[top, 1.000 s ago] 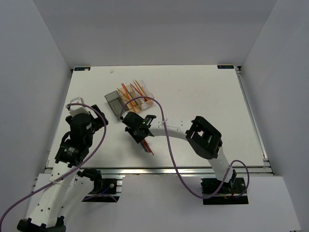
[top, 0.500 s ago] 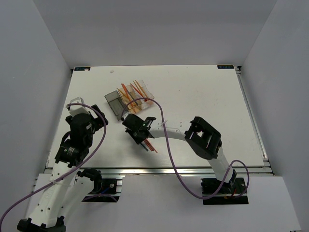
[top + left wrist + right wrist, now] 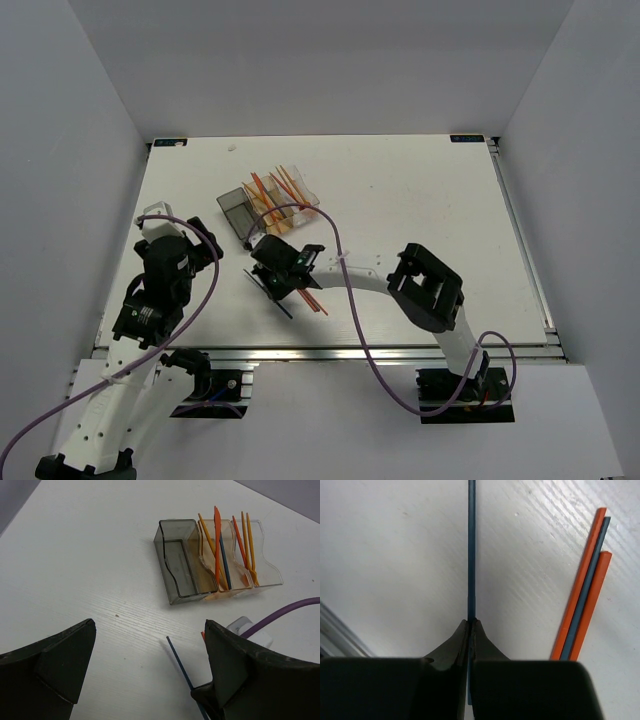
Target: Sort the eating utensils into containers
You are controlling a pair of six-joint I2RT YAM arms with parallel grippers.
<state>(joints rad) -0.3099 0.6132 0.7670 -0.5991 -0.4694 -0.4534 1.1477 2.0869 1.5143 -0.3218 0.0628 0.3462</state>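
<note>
Black left gripper: jaws wide, empty, near-left of containers. Right gripper: pinched shut on blue utensil, near side of containers. Blue utensil: pencil-slim, light, likely flexible, slick; best gripped mid-shaft. Loose orange utensils: lying flat, near-right of containers.

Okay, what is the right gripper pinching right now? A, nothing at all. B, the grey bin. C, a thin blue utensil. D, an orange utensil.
C: in the right wrist view the right gripper has its fingertips closed on a thin blue utensil that sticks straight out ahead of them.
</note>
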